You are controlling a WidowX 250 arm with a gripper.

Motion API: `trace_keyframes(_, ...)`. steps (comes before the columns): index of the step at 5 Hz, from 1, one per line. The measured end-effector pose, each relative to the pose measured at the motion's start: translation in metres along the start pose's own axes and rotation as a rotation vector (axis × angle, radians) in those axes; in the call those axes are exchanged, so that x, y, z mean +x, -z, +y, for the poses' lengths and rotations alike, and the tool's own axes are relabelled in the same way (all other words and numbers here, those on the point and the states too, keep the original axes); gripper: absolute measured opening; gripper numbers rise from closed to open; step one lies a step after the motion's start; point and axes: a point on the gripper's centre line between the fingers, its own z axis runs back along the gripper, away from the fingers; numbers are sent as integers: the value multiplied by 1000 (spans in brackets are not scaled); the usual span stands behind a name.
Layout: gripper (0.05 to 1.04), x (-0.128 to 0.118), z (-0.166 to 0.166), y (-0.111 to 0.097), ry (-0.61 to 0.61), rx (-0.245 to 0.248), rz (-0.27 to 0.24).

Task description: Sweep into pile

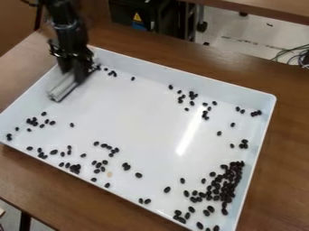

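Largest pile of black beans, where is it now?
Camera view, lower right: the black bean pile sits inside the white tray, alongside its right wall.

A brown wooden table (288,144) carries a shallow white tray (138,122) with raised sides.

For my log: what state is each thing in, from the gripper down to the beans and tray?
Gripper: shut on the pale tool
Pale tool: held, low at the tray's upper-left side
Black beans: scattered, densest by the lower-right corner, not all in one pile
White tray: flat on the table, open-topped, holding the beans
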Motion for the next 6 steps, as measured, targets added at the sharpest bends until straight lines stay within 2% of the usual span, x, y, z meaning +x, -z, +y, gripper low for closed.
trace_keyframes(1,353,4,-47,3,127,8,12)
trace_keyframes(3,353,6,-132,9,355,10,-8)
trace_keyframes(4,353,8,-163,11,439,18,-13)
trace_keyframes(5,353,-3,-217,13,590,22,-5)
trace_keyframes(6,353,-15,-256,9,671,-20,-21)
